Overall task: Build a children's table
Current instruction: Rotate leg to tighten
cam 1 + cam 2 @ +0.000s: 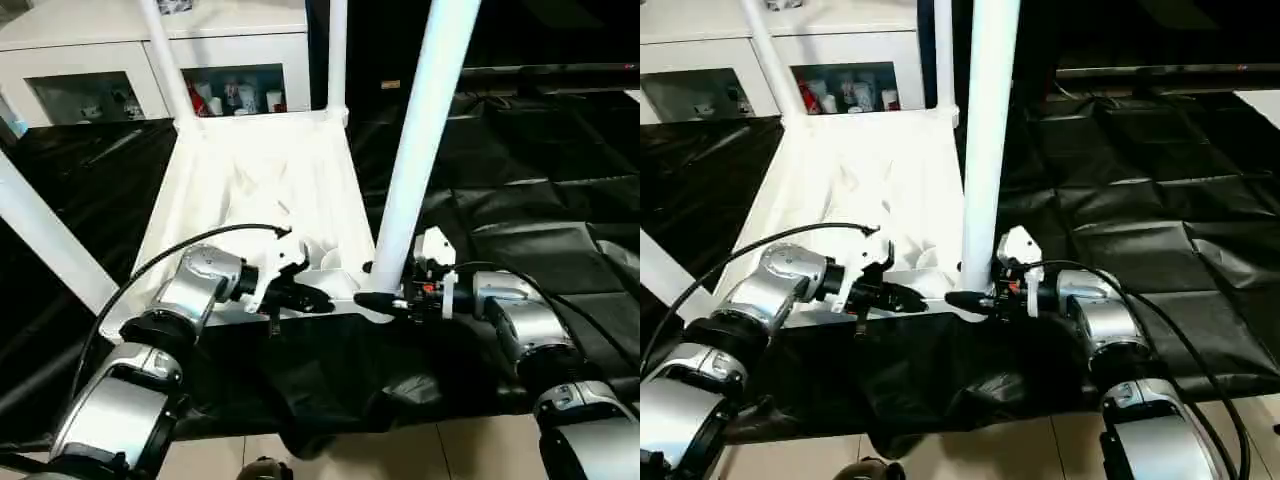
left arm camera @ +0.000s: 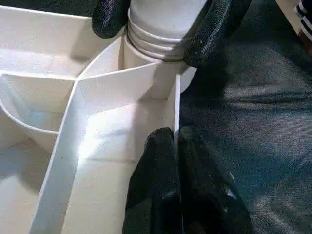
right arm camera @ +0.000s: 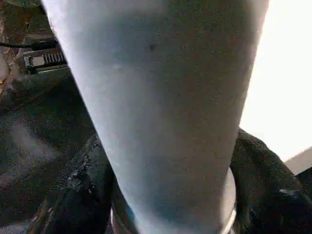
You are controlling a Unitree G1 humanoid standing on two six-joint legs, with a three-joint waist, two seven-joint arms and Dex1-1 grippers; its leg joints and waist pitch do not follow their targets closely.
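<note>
The small white plastic children's table [image 1: 255,190] lies upside down on a black plastic sheet [image 1: 540,220], its rimmed underside up and its round tapered legs rising from the corners. It looks light and rigid, but its smooth plastic is probably slippery, so the thin rim and a leg's base are the sensible holds. The left gripper [image 1: 300,297] is clenched on the near rim wall [image 2: 176,105] beside the corner socket. The right gripper [image 1: 385,300] has its black fingers [image 2: 214,29] around the base of the near-right leg [image 1: 420,140], at the threaded collar, grasping it.
</note>
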